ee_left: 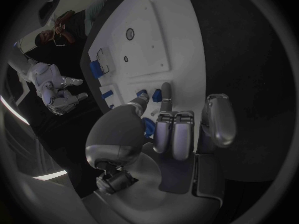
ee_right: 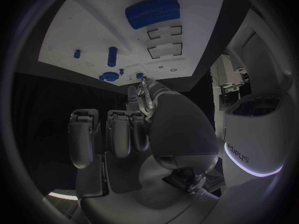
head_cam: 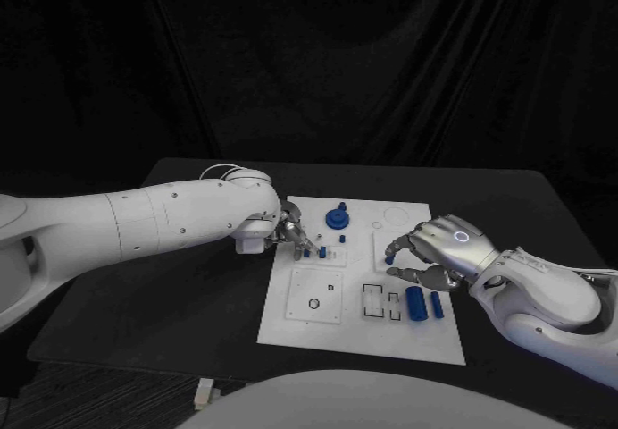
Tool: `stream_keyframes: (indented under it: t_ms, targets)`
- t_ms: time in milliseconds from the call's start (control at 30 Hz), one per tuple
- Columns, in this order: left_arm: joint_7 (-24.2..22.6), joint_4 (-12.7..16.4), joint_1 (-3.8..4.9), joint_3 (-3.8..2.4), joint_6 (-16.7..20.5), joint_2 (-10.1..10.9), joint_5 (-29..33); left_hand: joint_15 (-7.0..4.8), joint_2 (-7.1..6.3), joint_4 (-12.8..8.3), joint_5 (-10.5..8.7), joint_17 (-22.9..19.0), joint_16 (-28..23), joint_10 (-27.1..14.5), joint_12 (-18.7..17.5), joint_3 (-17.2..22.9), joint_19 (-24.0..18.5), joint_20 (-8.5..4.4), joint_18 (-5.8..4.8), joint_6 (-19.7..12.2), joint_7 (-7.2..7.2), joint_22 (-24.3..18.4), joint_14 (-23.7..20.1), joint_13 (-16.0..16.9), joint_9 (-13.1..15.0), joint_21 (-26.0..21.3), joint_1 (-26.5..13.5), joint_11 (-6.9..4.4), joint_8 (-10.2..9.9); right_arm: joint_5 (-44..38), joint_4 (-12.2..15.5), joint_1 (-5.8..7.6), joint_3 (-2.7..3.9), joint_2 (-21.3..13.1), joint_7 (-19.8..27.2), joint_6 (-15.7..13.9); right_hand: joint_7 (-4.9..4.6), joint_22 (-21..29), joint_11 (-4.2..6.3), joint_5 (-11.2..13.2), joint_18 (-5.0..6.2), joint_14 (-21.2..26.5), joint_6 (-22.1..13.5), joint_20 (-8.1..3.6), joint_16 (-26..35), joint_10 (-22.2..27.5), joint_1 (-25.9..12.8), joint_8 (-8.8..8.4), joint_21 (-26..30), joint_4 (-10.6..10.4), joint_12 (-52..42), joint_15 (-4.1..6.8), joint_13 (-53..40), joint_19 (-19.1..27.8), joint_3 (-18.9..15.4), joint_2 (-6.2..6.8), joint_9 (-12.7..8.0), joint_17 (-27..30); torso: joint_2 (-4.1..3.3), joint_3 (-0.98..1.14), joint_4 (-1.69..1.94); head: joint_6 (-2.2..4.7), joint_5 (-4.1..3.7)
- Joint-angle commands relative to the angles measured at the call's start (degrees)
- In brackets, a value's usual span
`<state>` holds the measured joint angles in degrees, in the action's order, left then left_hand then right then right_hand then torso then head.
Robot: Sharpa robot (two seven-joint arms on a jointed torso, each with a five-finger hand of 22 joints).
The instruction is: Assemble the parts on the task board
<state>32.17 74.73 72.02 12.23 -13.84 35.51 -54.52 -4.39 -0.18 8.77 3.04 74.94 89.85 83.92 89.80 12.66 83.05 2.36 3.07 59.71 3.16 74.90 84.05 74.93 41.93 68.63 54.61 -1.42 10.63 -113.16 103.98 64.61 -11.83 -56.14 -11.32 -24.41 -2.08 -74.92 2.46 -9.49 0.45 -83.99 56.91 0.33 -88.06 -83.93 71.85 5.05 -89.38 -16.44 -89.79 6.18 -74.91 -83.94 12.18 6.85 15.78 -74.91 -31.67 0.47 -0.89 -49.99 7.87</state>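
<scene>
Table point(head_cam: 180, 295) black, dark drapes behind — left hand point(head_cam: 291, 234) pinching nothing clear, right hand point(head_cam: 431, 255) unclear.

The white task board point(head_cam: 367, 335) lies flat mid-table, with a round blue part point(head_cam: 338, 218) near its far edge and blue cylinders point(head_cam: 416, 302) toward its right side.

Task board point(head_cam: 290, 335) in middle of table point(head_cam: 168, 304); left hand point(head_cam: 290, 234) over its left edge, right hand point(head_cam: 431, 255) over right side.

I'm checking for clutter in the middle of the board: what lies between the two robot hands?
In the head view, bare white task board separates the left robot hand from the right robot hand, apart from small blue parts beside the left fingers.
</scene>
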Motion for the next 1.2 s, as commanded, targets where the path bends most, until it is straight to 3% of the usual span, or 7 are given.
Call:
stream_keyframes:
  t_ms: [33, 400, 600, 833, 1000, 1033, 1200]
  targets:
    - [-0.43, 0.04, -0.18, 0.00, -0.43, -0.05, 0.37, 0.33, -0.04, 0.77, -0.29, 15.06, 0.15, 6.08, 0.20, -1.32, -0.48, -0.04, 0.94, -0.21, 0.15, 9.70, 5.95, 15.07, -0.16, -0.23, -0.87, 0.36, -0.35, -0.26, -0.03, -0.17, 0.02, 0.01, -0.56, 0.02, -0.08, -14.76, 0.10, -0.39, -0.20, -5.16, 0.23, -0.22, 0.32, -6.07, 0.50, -0.16, 0.27, 0.02, -0.21, 0.31, -15.09, -5.54, 0.20, -0.10, -0.07, -10.57, 0.03, -0.01, -0.03, -0.01, 0.04]
    - [-2.10, 1.89, -0.22, -0.01, 2.40, 1.28, 0.35, 0.39, -2.83, 6.47, -0.32, 15.06, 0.15, 6.08, 0.20, -9.61, -0.68, -0.04, 1.01, -0.99, 0.25, 9.62, 5.95, 15.07, 0.50, -0.85, -2.92, 0.45, 0.10, -0.26, -0.03, -0.18, 0.02, -0.24, -0.48, -0.05, -0.08, -14.76, 0.09, -0.40, -0.21, -5.17, 0.23, -0.21, 0.30, -6.07, 0.56, -0.16, 0.24, 0.04, -0.21, 0.30, -15.09, -5.55, 0.21, -0.10, -0.08, -10.62, 0.01, 0.01, -0.02, -0.01, 0.00]
    - [-4.68, 5.86, 0.07, -0.05, 6.19, 4.47, 0.32, 0.35, -3.12, 7.85, -0.33, 15.06, 0.15, 6.08, 0.20, -13.01, -0.47, -0.06, 0.95, -1.30, 0.16, 9.72, 5.95, 15.07, 1.30, -0.50, -1.50, 0.40, 0.98, -0.26, 0.06, -0.18, 0.02, -0.59, -0.52, -0.16, -0.08, -14.76, 0.09, -0.41, -0.21, -5.17, 0.23, -0.21, 0.30, -6.07, 0.59, -0.16, 0.25, 0.05, -0.21, 0.30, -15.09, -5.55, 0.22, -0.09, -0.08, -10.61, -0.01, -0.01, -0.02, -0.01, -0.31]
    - [-9.25, 11.09, 3.38, -0.08, 10.65, 9.11, 0.41, 0.03, -6.23, 8.16, -0.29, 15.06, 0.15, 6.08, 0.20, -18.53, 0.16, -0.30, 0.77, -0.81, -0.27, 10.00, 5.95, 15.07, 2.86, 0.71, -1.54, 0.02, 2.99, -0.26, 0.20, -0.16, 0.03, -0.94, -0.52, -0.53, -0.09, -14.77, 0.09, -0.40, -0.22, -5.17, 0.22, -0.21, 0.31, -6.07, 0.57, -0.17, 0.22, 0.03, -0.21, 0.30, -15.09, -5.57, 0.20, -0.06, -0.09, -10.59, 0.00, 0.00, 0.00, -0.01, -0.44]
    - [-13.98, 14.40, 6.58, -0.08, 13.53, 12.30, 0.73, -0.17, -4.11, 7.84, -0.29, 15.06, 0.15, 6.08, 0.20, -18.70, 0.44, -0.49, 0.67, -0.74, -0.60, 10.14, 5.95, 15.07, 4.24, 1.29, 0.62, -0.24, 4.51, -0.26, 0.40, -0.14, 0.03, -1.22, -0.42, -1.01, -0.10, -14.77, 0.08, -0.38, -0.22, -5.17, 0.22, -0.21, 0.30, -6.07, 0.55, -0.17, 0.22, 0.01, -0.21, 0.30, -15.09, -5.57, 0.17, -0.02, -0.09, -10.62, 0.03, -0.01, 0.01, -0.01, -0.64]
    - [-15.22, 15.06, 7.16, -0.08, 14.43, 12.96, 0.90, -0.33, -2.32, 7.43, -0.29, 15.06, 0.15, 6.08, 0.20, -18.03, 0.86, -0.63, 0.46, -0.76, -0.81, 10.44, 5.95, 15.07, 4.96, 2.47, 3.42, -0.42, 5.32, -0.26, 0.45, -0.13, 0.03, -1.30, -0.38, -1.16, -0.11, -14.77, 0.08, -0.38, -0.22, -5.17, 0.22, -0.21, 0.29, -6.07, 0.54, -0.17, 0.22, 0.00, -0.21, 0.30, -15.09, -5.57, 0.16, -0.01, -0.09, -10.62, 0.06, 0.00, 0.00, -0.01, -0.74]
    - [-23.00, 16.67, 9.18, -0.08, 19.03, 14.77, 1.38, -0.06, 1.18, 5.73, 1.44, 15.06, 0.15, 6.08, 0.20, -16.80, 0.56, -0.55, 0.45, -3.33, -0.55, 10.44, 5.95, 15.07, 5.97, 2.43, 13.23, -0.10, 6.38, -0.26, 0.54, -0.11, 0.03, -1.73, -0.28, -1.66, -0.10, -14.79, 0.08, -0.37, -0.23, -5.18, 0.23, -0.21, 0.26, -6.07, 0.52, -0.16, 0.16, -0.01, -0.21, 0.30, -15.09, -5.60, 0.14, 0.01, -0.10, -10.69, 0.04, 0.00, -0.03, -0.01, -1.00]
